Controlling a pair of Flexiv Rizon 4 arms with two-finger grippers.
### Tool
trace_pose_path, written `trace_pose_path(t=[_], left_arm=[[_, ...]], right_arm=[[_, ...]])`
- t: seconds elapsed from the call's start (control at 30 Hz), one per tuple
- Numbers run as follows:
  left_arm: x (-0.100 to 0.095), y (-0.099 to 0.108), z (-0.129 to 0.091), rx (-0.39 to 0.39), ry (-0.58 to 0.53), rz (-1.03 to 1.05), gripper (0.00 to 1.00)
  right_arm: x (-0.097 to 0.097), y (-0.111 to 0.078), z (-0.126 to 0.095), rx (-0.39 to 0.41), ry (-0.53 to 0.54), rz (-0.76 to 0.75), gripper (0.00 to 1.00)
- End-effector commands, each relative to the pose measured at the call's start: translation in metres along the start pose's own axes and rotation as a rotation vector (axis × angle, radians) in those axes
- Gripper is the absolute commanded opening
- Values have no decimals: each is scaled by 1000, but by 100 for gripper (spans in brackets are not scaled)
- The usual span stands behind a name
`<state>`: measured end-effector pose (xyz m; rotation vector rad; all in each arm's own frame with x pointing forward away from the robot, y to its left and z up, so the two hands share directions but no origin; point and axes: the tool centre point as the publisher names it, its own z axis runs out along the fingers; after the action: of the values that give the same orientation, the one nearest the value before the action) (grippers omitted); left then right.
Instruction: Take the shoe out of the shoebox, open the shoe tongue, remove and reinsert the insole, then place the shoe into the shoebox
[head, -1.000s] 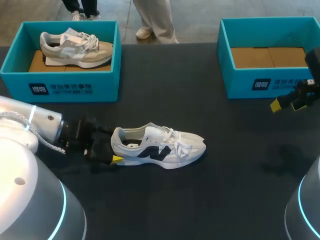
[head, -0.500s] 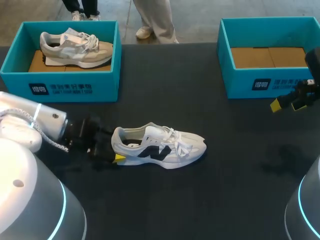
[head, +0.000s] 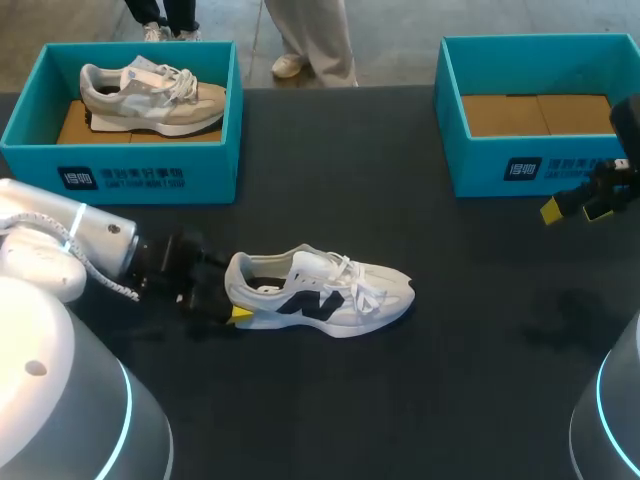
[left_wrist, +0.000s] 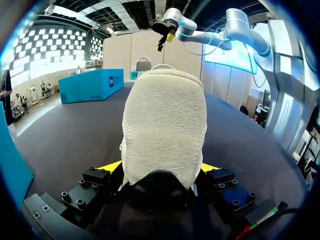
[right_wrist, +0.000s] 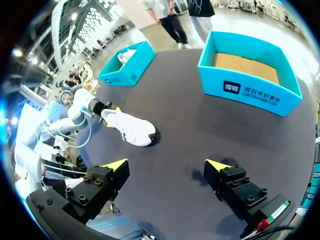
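2 teal boxes stand along the far side of the dark table (head: 450, 380), well apart. The left shoebox (head: 150, 175) holds a grey and beige sneaker (head: 150, 97) lying on its sole. The right shoebox (head: 540, 168) shows only its brown cardboard floor.

The white sneaker (head: 318, 293) with the dark side logo is out on the table, in front of the left shoebox and nearer the middle. It stands upright on its sole, laces tied loosely over the tongue, with its toe toward the right arm's side.

The left gripper (head: 230, 298) sits low at the sneaker's heel. In the left wrist view, the 2 yellow tips of this gripper (left_wrist: 159, 170) press against the white sneaker (left_wrist: 164, 125) from either side, pinching the heel between them.

The right gripper (head: 572, 208) hangs just in front of the right shoebox's front wall. In the right wrist view, its own gripper (right_wrist: 167, 166) has its fingers spread wide with nothing between them, well apart from the white sneaker (right_wrist: 129, 129).
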<state>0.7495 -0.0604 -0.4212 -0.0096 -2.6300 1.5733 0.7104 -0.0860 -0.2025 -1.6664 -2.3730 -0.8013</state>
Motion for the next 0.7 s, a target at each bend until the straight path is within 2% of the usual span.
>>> trace_pose_path(t=[0.03, 0.5, 0.7], left_arm=[[-2, 0, 2, -3, 2, -1, 0], [-2, 0, 2, -3, 2, -1, 0], [-2, 0, 2, -3, 2, -1, 0]], right_arm=[[0, 0, 1, 1, -1, 1, 100], [0, 0, 1, 1, -1, 1, 100], [17, 24, 3, 21, -68, 60, 100]])
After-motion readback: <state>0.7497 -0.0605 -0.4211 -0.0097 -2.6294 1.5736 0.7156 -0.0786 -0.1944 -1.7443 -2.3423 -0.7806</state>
